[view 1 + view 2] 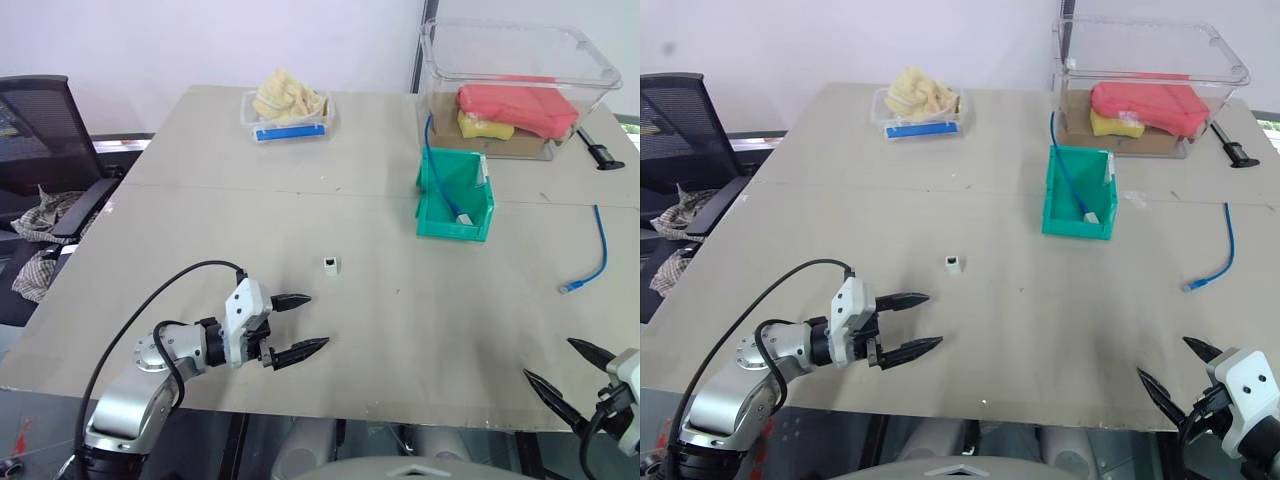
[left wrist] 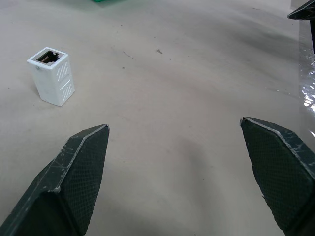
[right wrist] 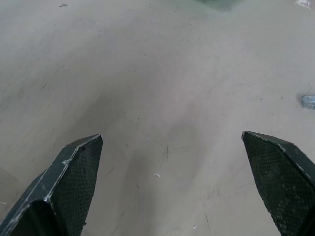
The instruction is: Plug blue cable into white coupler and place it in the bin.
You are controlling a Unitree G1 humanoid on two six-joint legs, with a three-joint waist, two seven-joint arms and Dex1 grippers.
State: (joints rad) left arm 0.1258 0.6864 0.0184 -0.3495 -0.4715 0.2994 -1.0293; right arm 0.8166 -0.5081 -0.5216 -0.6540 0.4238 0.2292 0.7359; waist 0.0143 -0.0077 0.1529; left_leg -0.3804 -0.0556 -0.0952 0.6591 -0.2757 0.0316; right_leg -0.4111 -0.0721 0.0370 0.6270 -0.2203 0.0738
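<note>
The white coupler (image 1: 331, 264) stands upright on the grey table (image 1: 400, 310), socket up, also clear in the left wrist view (image 2: 51, 75). My left gripper (image 1: 305, 322) hovers open a short way in front of it, nothing between its fingers. The blue cable (image 1: 594, 256) lies on the table at the right, its clear plug (image 1: 568, 288) toward me. My right gripper (image 1: 562, 373) is open at the table's near right edge, in front of that plug, empty. The teal bin (image 1: 455, 196) stands mid-right, with another blue cable and a small white piece inside.
A large clear tub (image 1: 515, 85) holding red and yellow items stands behind the bin. A small clear tray (image 1: 287, 108) with a blue strip and yellowish contents sits at the far centre. A black tool (image 1: 598, 150) lies at far right. A black office chair (image 1: 45, 140) stands left.
</note>
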